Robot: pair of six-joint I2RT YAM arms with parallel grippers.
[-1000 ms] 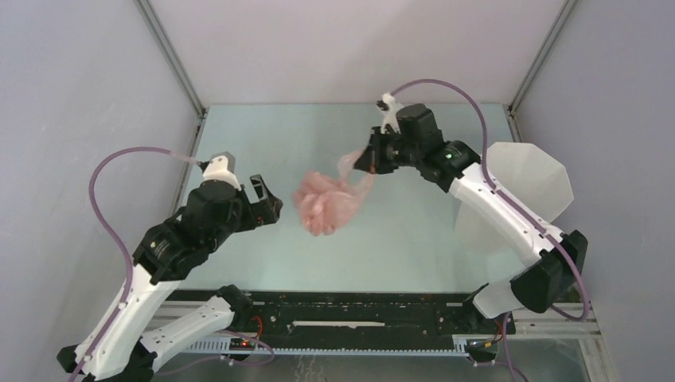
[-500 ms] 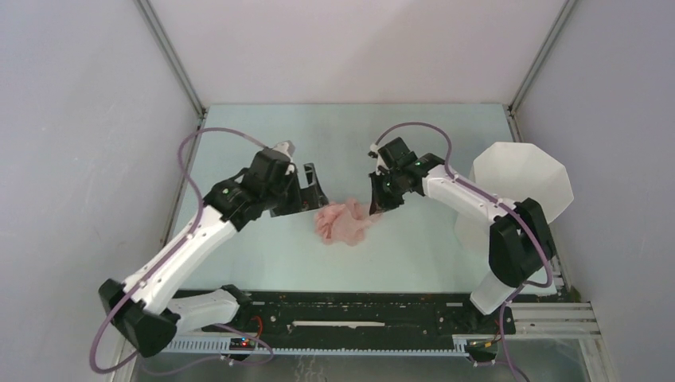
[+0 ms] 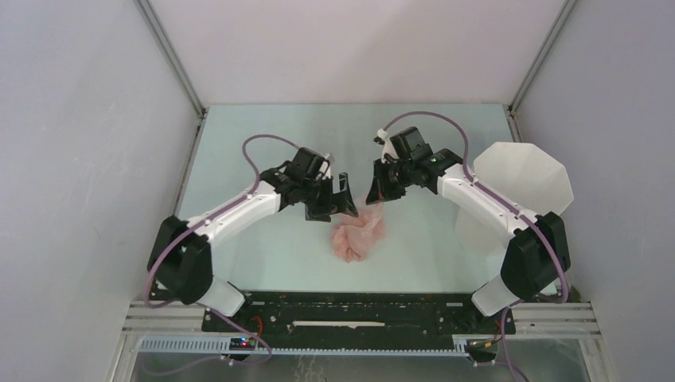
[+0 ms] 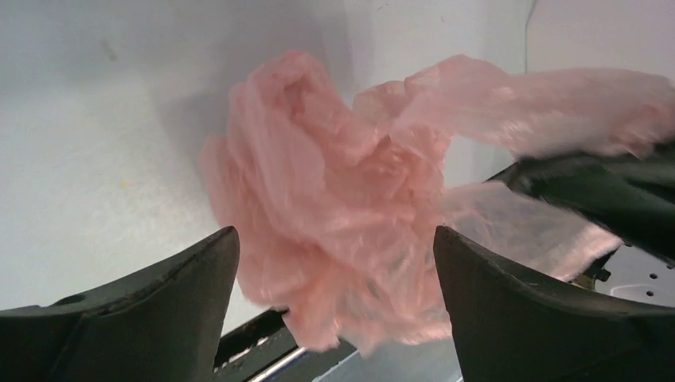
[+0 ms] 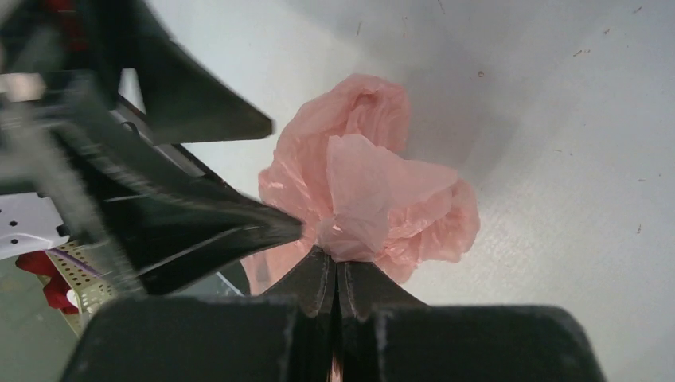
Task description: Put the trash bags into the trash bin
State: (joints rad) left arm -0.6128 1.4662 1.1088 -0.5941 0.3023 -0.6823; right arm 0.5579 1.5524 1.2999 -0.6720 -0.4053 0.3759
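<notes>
The pale-pink trash bag (image 3: 360, 235) hangs crumpled in a wad over the middle of the table. My right gripper (image 3: 376, 191) is shut on its top corner; the bag (image 5: 366, 191) bunches out from the closed jaws (image 5: 337, 259). My left gripper (image 3: 338, 205) is open right beside the bag on its left; in the left wrist view the bag (image 4: 342, 199) sits between the spread fingers (image 4: 159, 294). The translucent white trash bin (image 3: 517, 187) stands at the right edge of the table, behind the right arm.
Grey walls enclose the pale green table (image 3: 271, 143) on three sides. A black rail (image 3: 358, 310) with the arm bases runs along the near edge. The left gripper's fingers (image 5: 207, 223) show close beside the right jaws.
The left arm has swung right and reached the bag, open. The right gripper lowered the bag toward the table's middle, then lifted slightly; the bag hangs lower and nearer now.
</notes>
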